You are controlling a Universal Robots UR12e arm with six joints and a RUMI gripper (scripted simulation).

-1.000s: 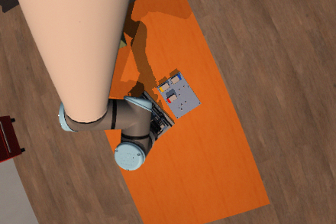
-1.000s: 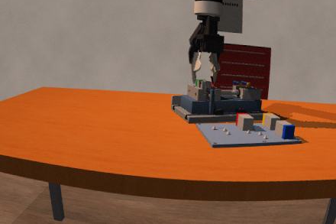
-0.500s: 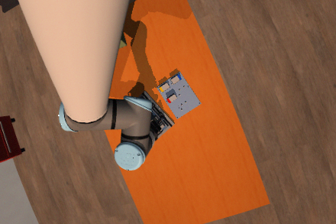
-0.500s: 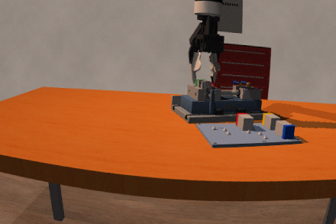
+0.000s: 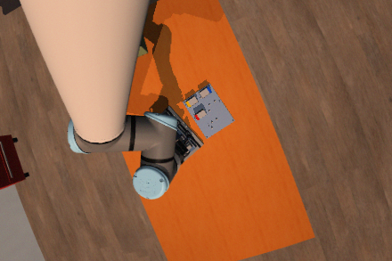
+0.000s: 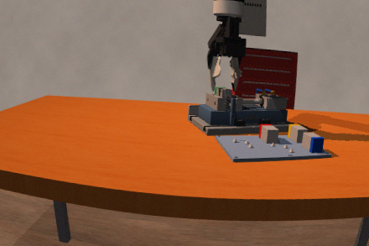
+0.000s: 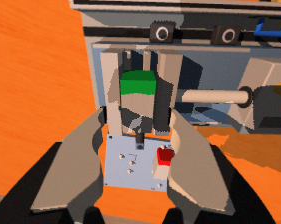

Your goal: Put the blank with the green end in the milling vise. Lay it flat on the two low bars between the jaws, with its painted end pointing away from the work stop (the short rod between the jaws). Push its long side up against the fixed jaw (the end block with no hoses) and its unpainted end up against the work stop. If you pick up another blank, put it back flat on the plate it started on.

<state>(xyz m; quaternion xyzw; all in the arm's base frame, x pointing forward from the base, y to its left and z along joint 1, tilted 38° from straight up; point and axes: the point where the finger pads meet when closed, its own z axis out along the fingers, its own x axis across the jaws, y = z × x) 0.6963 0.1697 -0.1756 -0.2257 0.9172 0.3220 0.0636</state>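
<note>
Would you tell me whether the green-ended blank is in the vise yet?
In: the blank lies between the vise jaws.
</note>
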